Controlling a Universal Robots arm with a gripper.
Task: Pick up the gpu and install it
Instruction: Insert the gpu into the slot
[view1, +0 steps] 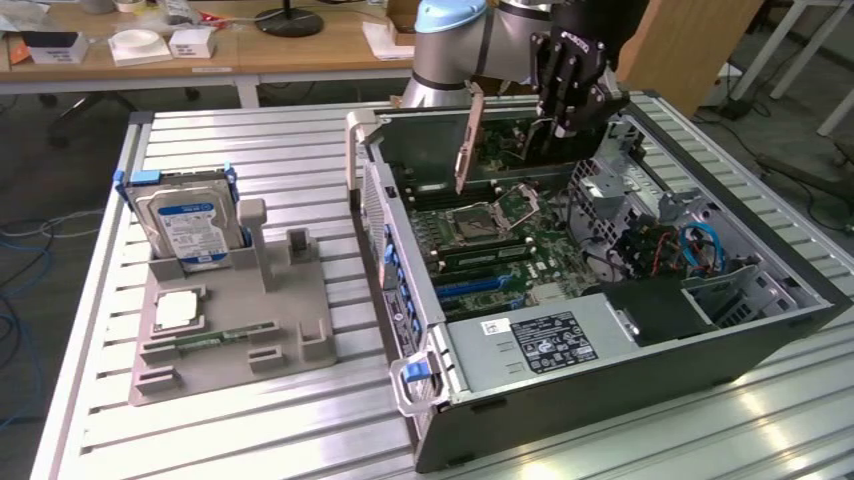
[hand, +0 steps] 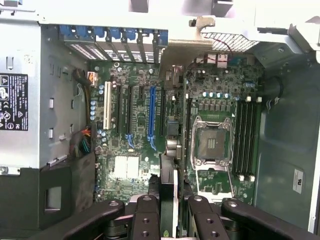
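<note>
We're over the open computer case (view1: 641, 370) on the slatted metal counter (view1: 240, 150), and the claw (view1: 563, 128) is above the opening, its fingers drawn partway together and clamped on the gpu (view1: 470, 135). The card hangs upright on edge above the motherboard (view1: 534, 240), with its metal end bracket turned to the case's rear wall. From the wrist view we see the claw (hand: 170, 184) pinching the gpu (hand: 170, 155) from both sides, and the card runs as a thin line between the long blue expansion slot (hand: 151, 117) and the open CPU socket (hand: 210, 142). We can't tell whether its lower edge touches a slot. Off to the exterior view's left, well apart from the case, a grey parts holder (view1: 267, 300) sits on the counter. It carries a hard drive (view1: 187, 225) standing upright in a blue frame, a processor chip (view1: 178, 308) lying flat, and a narrow green memory stick (view1: 214, 340) near its front edge.
</note>
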